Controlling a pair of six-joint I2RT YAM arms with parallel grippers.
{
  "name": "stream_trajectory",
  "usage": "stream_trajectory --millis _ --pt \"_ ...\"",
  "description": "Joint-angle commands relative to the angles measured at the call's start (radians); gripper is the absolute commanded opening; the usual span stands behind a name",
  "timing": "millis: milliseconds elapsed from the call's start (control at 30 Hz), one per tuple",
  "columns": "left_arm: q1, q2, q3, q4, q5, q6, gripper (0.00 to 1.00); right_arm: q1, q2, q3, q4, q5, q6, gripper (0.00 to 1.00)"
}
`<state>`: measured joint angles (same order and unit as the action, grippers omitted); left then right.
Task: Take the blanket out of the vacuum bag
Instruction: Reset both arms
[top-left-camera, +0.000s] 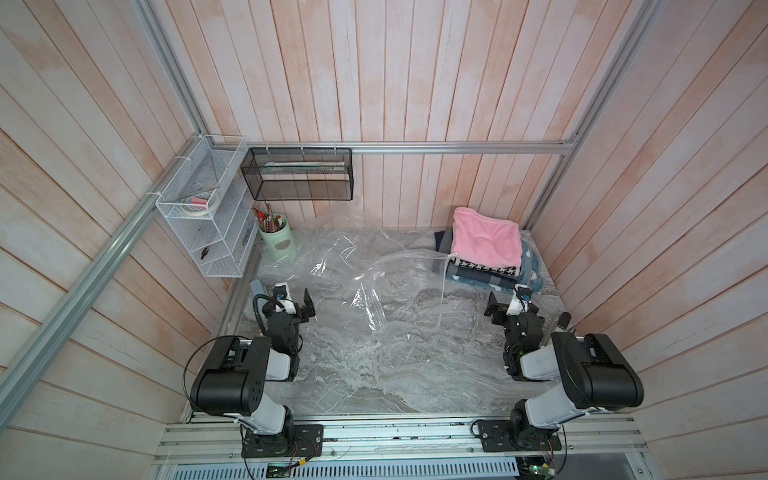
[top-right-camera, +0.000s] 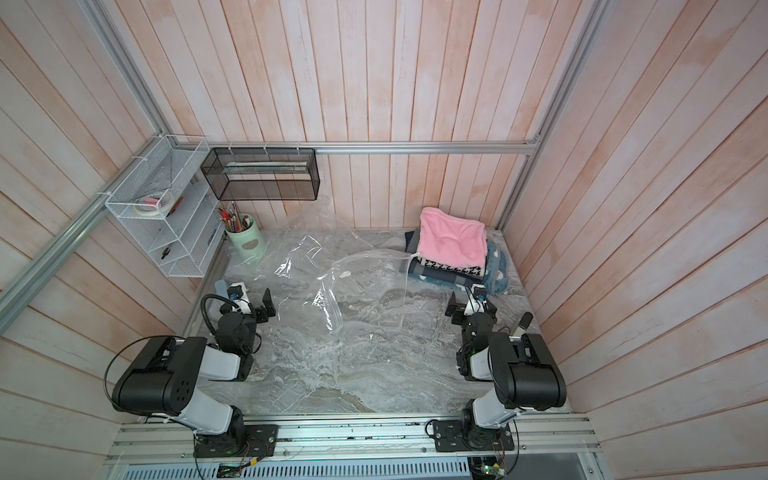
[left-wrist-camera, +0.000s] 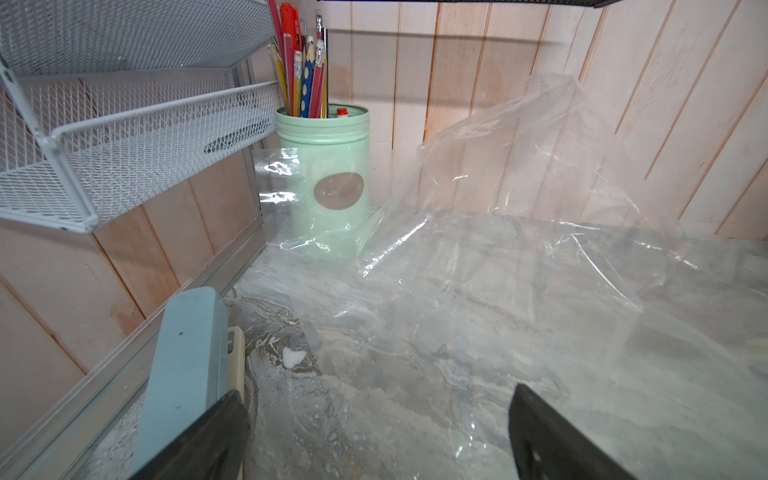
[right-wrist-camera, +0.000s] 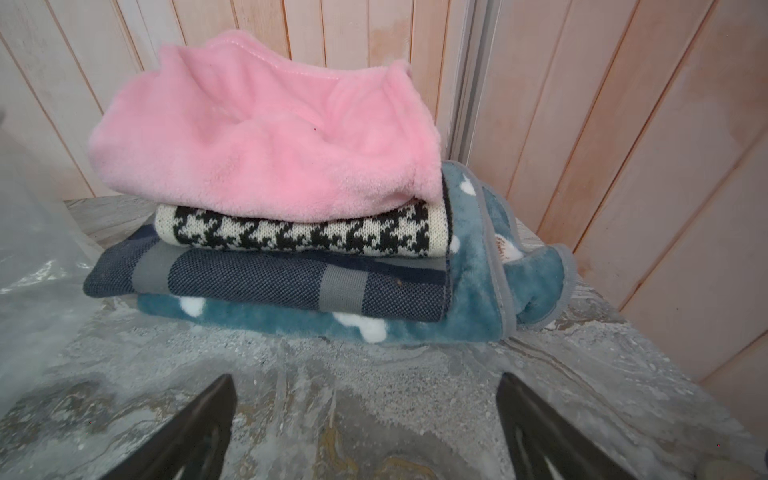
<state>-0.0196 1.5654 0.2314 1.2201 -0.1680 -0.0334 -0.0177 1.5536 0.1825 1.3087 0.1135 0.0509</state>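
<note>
The vacuum bag (top-left-camera: 365, 270) (top-right-camera: 328, 286) lies crumpled and flat across the middle and back of the marble table, its far part leaning on the back wall (left-wrist-camera: 519, 174). One edge reaches a stack of folded blankets at the back right. The pink blanket (top-left-camera: 486, 241) (right-wrist-camera: 257, 137) tops that stack, outside the bag. Under it lie a houndstooth one (right-wrist-camera: 299, 232), a navy-grey one and a teal dotted one. My left gripper (top-left-camera: 289, 296) (left-wrist-camera: 378, 395) stands open over the bag's near left part. My right gripper (top-left-camera: 515, 301) (right-wrist-camera: 365, 379) is open just in front of the stack.
A mint pencil cup (top-left-camera: 277, 245) (left-wrist-camera: 324, 174) stands at the back left, partly behind plastic. A white wire shelf (top-left-camera: 203, 224) and a black mesh basket (top-left-camera: 299, 174) hang on the walls. A light blue flat object (left-wrist-camera: 187, 365) lies beside my left finger.
</note>
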Motion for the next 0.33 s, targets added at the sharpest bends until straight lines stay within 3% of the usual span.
stream_trajectory --millis 0,300 --pt "0.004 -0.001 0.01 0.021 0.024 0.018 1.0 0.001 0.012 0.017 0.058 0.038 -0.004 0.98" --pt "0.004 -0.001 0.025 -0.008 0.055 0.029 1.0 0.003 0.009 0.015 0.06 0.04 -0.005 0.98"
